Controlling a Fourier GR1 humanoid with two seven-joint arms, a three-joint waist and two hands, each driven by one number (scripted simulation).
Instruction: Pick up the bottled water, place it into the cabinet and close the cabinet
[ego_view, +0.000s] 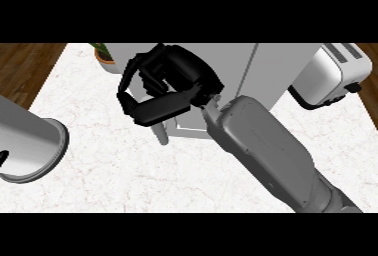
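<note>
My right hand (171, 80) is over the white cabinet (244, 75) at the back of the counter, its forearm coming in from the lower right. Its fingers (127, 89) curl toward the thumb, and only white surface shows in the gap between them. A grey bar handle (161, 135) sticks out below the hand at the cabinet's front edge. No bottled water is visible; the hand hides part of the cabinet front. At the left edge a round silver appliance or canister shows, with a dark-rimmed base; my left arm is out of view.
A silver toaster (336, 75) stands right of the cabinet. A small potted plant (104, 55) sits at the back left. The white marble counter (133, 180) spreads in front, with wooden floor (22, 65) beyond its left edge.
</note>
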